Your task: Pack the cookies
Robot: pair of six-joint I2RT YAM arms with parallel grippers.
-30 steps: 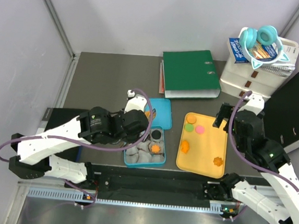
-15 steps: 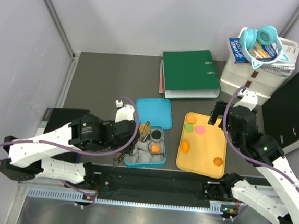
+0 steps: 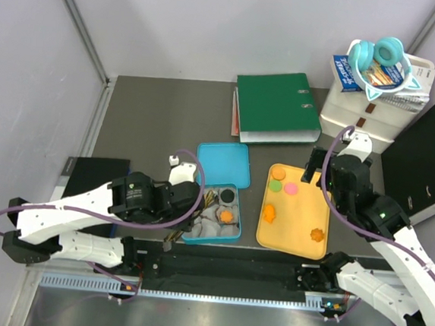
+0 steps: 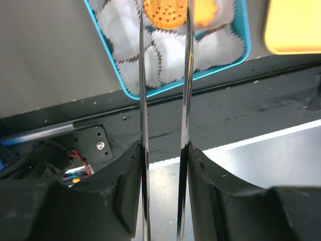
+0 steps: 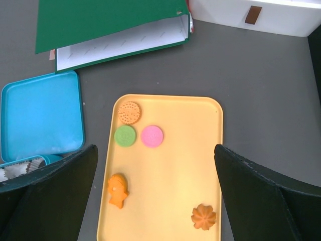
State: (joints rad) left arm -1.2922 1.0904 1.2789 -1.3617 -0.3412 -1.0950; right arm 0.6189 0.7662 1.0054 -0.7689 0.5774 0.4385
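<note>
Edging over the box [image 4: 235, 54] beneath, left end effector [image 4: 164, 20] clamped an orange cookie [image 4: 163, 10] with metal tongs; right end effector [image 5: 155, 191] stayed apart.

Table: a dark grey flat tabletop [image 3: 153, 112], which carries all the things below.
Back middle: a green cardboard ring binder [image 3: 276, 105], lying flat.
Back right: a white plastic drawer unit [image 3: 359, 114]; just beside it, a black folder [image 3: 427, 162].
Middle: a flat blue plastic lid [image 3: 224, 162]; in front of it, touching, a shallow blue plastic box [image 3: 211, 241].
Right of the box: a flat yellow-orange rectangular tray [image 3: 300, 216], near but apart.
Left edge: a flat black object [image 3: 87, 171], partly hidden.
</note>
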